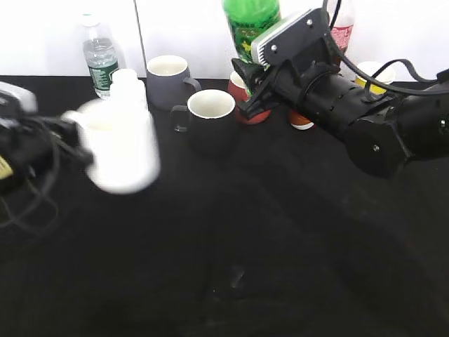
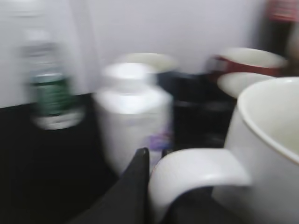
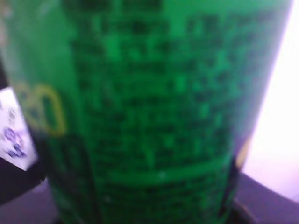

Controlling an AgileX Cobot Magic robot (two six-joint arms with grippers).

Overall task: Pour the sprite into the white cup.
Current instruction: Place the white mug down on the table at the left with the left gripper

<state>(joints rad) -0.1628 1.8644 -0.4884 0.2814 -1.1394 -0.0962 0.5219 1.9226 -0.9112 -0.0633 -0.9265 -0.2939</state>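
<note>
The sprite (image 1: 251,21) is held up at the back centre, a tall green bottle with a yellow-green label. It fills the right wrist view (image 3: 149,116). My right gripper (image 1: 247,88) is closed around its lower body, with a dark finger at each side. The white cup (image 1: 119,151) is blurred at the left and held off the black table. In the left wrist view, the white cup (image 2: 271,154) is at the right. My left gripper (image 2: 161,172) is shut on its loop handle, one finger outside and one through the loop.
A black mug (image 1: 209,119), a grey mug (image 1: 167,81), a white jar (image 1: 128,84) and a clear water bottle (image 1: 100,56) stand behind the white cup. A red cup (image 1: 242,95), a yellow cup (image 1: 375,70) and a red-labelled bottle (image 1: 342,31) are at the back right.
</note>
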